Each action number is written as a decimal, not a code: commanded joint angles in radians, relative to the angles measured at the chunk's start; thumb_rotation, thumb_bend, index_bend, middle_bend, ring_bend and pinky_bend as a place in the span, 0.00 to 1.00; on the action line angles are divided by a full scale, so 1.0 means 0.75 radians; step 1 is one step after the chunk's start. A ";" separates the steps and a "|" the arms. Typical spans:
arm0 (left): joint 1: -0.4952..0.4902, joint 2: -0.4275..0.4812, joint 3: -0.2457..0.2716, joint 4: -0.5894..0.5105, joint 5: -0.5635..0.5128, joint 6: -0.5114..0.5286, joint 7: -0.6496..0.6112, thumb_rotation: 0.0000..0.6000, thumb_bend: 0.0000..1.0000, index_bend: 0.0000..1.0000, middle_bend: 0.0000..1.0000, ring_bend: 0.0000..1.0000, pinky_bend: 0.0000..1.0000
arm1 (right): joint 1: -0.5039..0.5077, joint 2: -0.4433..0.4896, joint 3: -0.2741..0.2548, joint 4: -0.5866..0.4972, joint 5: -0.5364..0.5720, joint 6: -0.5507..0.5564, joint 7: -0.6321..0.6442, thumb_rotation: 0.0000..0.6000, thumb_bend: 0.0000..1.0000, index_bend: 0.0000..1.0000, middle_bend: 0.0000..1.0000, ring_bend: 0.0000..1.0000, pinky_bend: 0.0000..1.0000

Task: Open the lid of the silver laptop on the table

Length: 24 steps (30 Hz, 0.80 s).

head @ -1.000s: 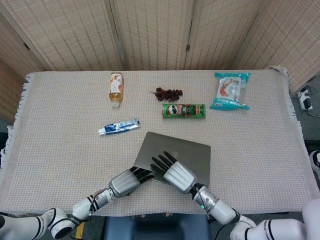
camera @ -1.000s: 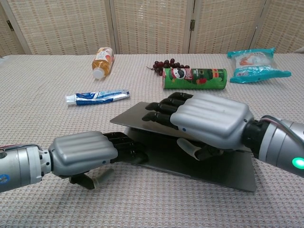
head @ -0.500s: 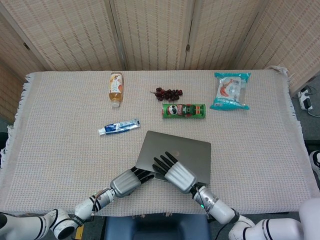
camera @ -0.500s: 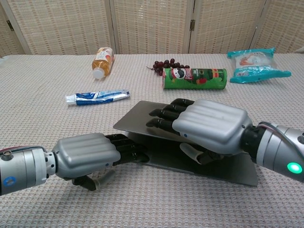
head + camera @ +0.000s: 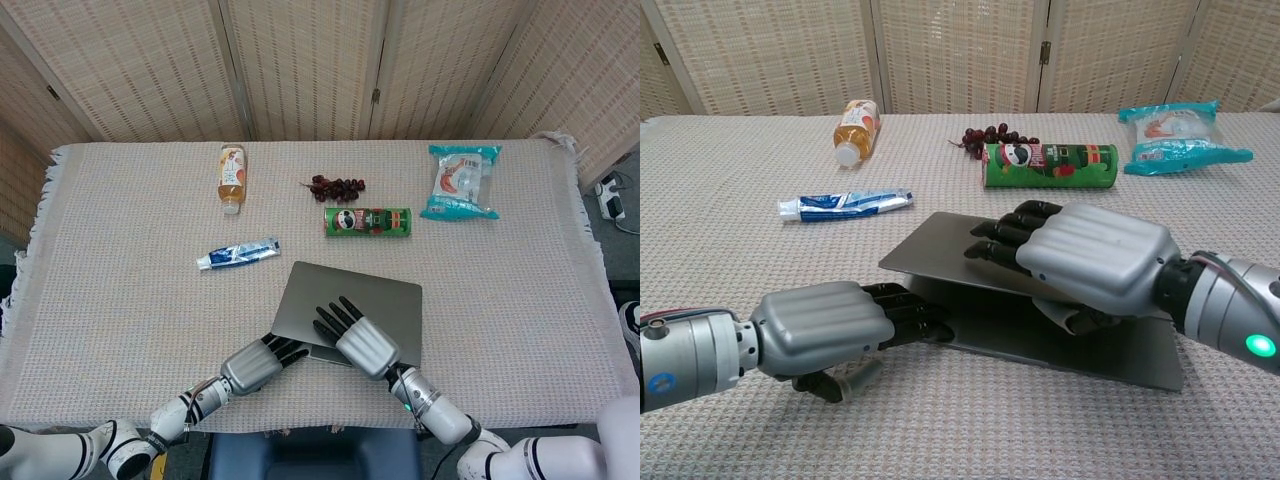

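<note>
The silver laptop (image 5: 372, 297) lies near the table's front edge, its lid (image 5: 938, 245) raised a little off the base (image 5: 1110, 350). My right hand (image 5: 362, 345) holds the lid's front edge, with its fingers (image 5: 1015, 232) laid on top and its thumb (image 5: 1065, 318) tucked underneath. My left hand (image 5: 250, 366) lies to the left, and its dark fingers (image 5: 905, 312) reach into the gap and rest on the base. It grips nothing.
Behind the laptop lie a green chip can (image 5: 367, 221), grapes (image 5: 336, 187), a juice bottle (image 5: 232, 177), a toothpaste tube (image 5: 238, 253) and a teal snack bag (image 5: 461, 181). A beige cloth (image 5: 120, 290) covers the table.
My right hand has slid slightly to the right along the lid's front edge. The lid stays slightly raised, and the left hand has barely moved.
</note>
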 commanded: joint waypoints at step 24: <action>-0.019 -0.003 0.016 -0.039 -0.063 -0.001 0.078 1.00 0.78 0.06 0.03 0.00 0.00 | 0.007 0.225 0.208 -0.014 0.105 0.115 0.250 1.00 0.70 0.00 0.00 0.00 0.00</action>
